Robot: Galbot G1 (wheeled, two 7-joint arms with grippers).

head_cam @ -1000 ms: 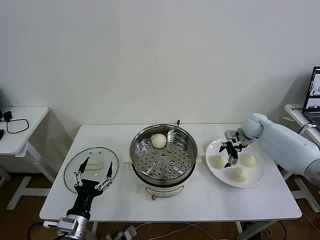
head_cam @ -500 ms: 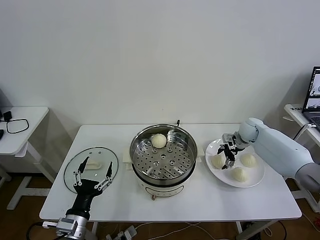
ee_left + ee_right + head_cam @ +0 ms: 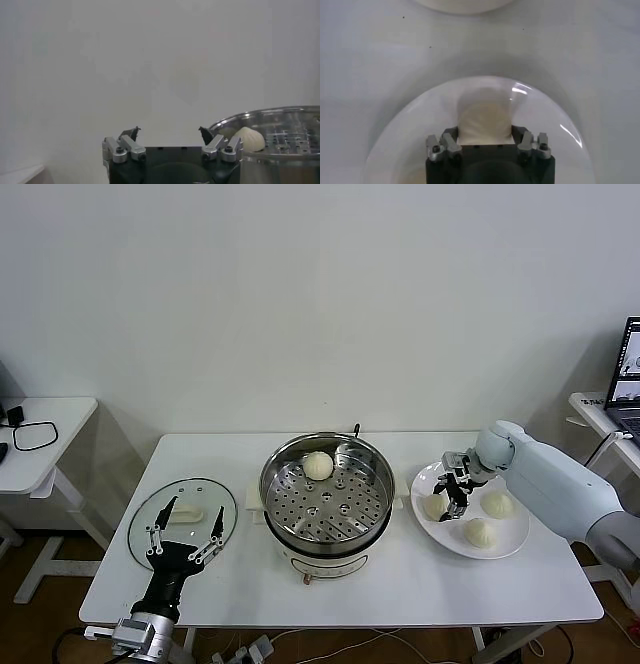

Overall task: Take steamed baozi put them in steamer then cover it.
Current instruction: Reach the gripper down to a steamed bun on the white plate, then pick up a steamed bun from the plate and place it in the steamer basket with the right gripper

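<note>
One cover [image 3: 182, 517] lay at the table's left, the left gripper [image 3: 186, 536] over it, jaws apart. One steamed baozi [image 3: 318, 465] sat in the steamer [image 3: 326, 497]. On the plate [image 3: 505, 546], the right gripper [image 3: 448, 498] was closing on another baozi [image 3: 485, 121].

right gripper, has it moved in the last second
Yes. The right gripper has shifted toward the steamer and now sits over the bun nearest it on the plate.
</note>
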